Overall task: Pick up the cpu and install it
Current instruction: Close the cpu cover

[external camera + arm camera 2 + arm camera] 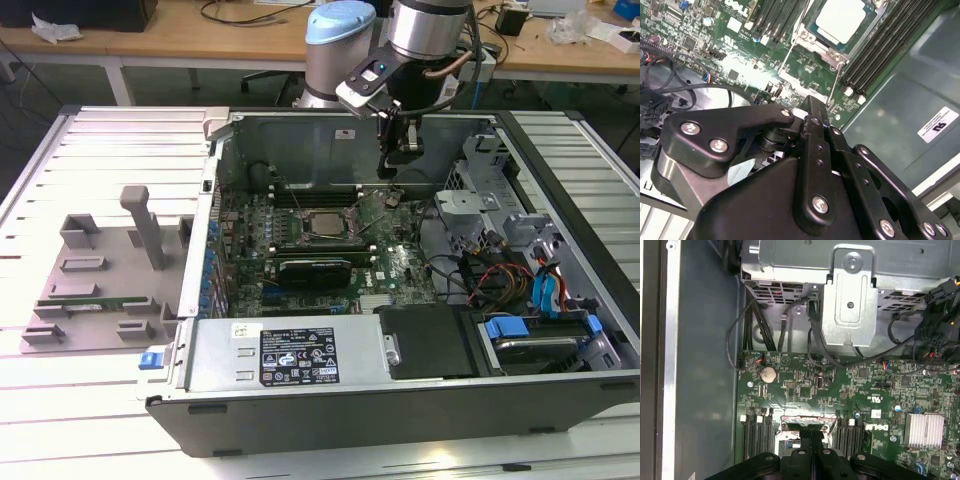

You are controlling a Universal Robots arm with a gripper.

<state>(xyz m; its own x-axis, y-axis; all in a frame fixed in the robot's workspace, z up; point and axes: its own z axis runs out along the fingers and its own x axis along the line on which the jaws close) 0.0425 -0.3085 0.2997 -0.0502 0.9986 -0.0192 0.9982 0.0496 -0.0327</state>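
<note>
Gripper (pixel 812 106) is pressed together, empty. Cpu (pixel 840 19), laid in the socket (pixel 802 36), is judged light and breakable, best held by its edges.

Exterior view looks down at a slant, from well back, on the whole case (pixel 420 405). Both wrist views peer close past the gripper (pixel 812 105) (pixel 812 432) onto one motherboard (pixel 805 65) (pixel 840 390).
</note>
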